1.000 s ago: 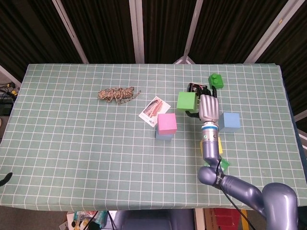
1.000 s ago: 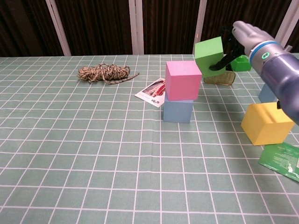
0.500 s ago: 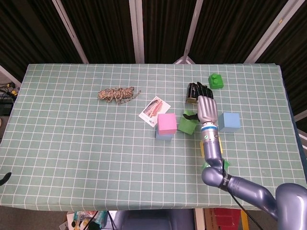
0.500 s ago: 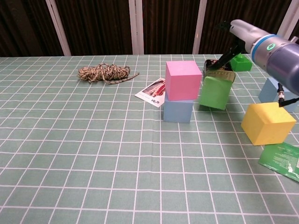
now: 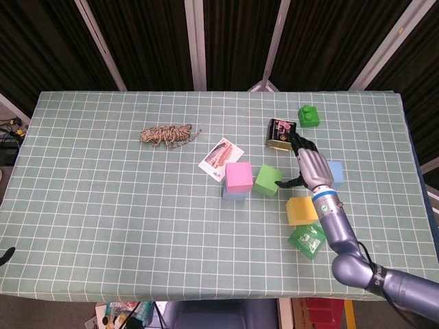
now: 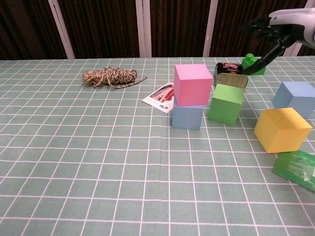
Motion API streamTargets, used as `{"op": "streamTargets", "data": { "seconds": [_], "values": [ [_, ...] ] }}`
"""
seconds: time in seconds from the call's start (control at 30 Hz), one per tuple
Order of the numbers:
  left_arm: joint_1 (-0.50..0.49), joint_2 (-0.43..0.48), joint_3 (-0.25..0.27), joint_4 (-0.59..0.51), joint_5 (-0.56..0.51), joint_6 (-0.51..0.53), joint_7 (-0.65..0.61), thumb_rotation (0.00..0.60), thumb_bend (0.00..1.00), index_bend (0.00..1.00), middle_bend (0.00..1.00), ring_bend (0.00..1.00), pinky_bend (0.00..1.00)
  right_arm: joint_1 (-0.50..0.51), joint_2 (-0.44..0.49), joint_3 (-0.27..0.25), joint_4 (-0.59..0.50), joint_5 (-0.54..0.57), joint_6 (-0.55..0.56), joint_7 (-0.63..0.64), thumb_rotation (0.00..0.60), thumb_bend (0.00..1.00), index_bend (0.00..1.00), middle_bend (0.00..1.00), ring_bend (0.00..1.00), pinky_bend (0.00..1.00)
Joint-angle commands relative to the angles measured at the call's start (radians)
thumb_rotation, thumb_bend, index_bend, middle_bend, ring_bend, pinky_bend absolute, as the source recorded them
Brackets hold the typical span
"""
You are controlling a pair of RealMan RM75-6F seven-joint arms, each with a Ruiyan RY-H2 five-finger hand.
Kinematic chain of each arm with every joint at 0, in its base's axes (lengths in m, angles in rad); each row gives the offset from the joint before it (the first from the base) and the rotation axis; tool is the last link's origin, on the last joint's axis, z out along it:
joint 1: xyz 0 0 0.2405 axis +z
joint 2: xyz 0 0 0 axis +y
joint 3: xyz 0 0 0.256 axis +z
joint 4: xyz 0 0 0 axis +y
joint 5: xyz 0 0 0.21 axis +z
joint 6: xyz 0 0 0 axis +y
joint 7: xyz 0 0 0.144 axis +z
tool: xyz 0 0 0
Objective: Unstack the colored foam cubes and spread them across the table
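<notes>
A pink cube [image 5: 239, 175] [image 6: 193, 84] sits stacked on a light blue cube [image 5: 233, 193] [image 6: 187, 116] mid-table. A green cube [image 5: 267, 180] [image 6: 226, 103] rests on the cloth just to their right. Further right lie a yellow cube [image 5: 302, 210] [image 6: 282, 130] and another blue cube [image 5: 335, 172] [image 6: 297, 98]. My right hand [image 5: 313, 168] [image 6: 276, 33] hovers above the table right of the green cube, fingers spread, holding nothing. Only a fingertip of my left hand is visible, at the far left.
A dark tin [image 5: 280, 132] [image 6: 231, 76] and a small green block [image 5: 309, 115] [image 6: 253, 64] stand at the back right. A card [image 5: 221, 157] [image 6: 162, 95] lies left of the stack, a rope bundle [image 5: 167, 134] [image 6: 109, 76] further left, a green packet [image 5: 307, 238] [image 6: 297, 168] front right.
The green cube went from my right hand's grip down onto the table beside the stack. The hand then let go, opened and drew back to the right and up.
</notes>
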Motion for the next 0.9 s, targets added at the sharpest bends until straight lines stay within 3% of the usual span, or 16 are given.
{"op": "streamTargets", "data": {
  "seconds": [0.03, 0.33, 0.57, 0.9],
  "values": [
    [0.0, 0.001, 0.001, 0.0, 0.0, -0.001, -0.001, 0.6, 0.2, 0.19, 0.0, 0.0, 0.08, -0.018, 0.073, -0.036, -0.074, 0.018, -0.075, 0.024, 0.6, 0.09, 0.0, 0.0, 0.02, 0.0],
    [0.002, 0.008, 0.001, 0.0, 0.002, 0.0, -0.017, 0.6, 0.2, 0.19, 0.0, 0.0, 0.08, 0.053, 0.106, -0.063, -0.12, 0.082, -0.156, 0.068, 0.6, 0.09, 0.0, 0.0, 0.01, 0.0],
    [0.004, 0.014, -0.001, 0.001, 0.001, 0.002, -0.028, 0.6, 0.2, 0.19, 0.0, 0.0, 0.08, 0.092, -0.023, -0.064, -0.08, 0.01, -0.009, 0.089, 0.6, 0.09, 0.0, 0.0, 0.01, 0.0],
    [0.002, 0.017, -0.006, -0.001, -0.01, -0.002, -0.034, 0.6, 0.2, 0.19, 0.0, 0.0, 0.08, 0.163, -0.149, -0.09, -0.032, 0.014, 0.086, 0.036, 0.6, 0.09, 0.0, 0.02, 0.0, 0.0]
  ]
}}
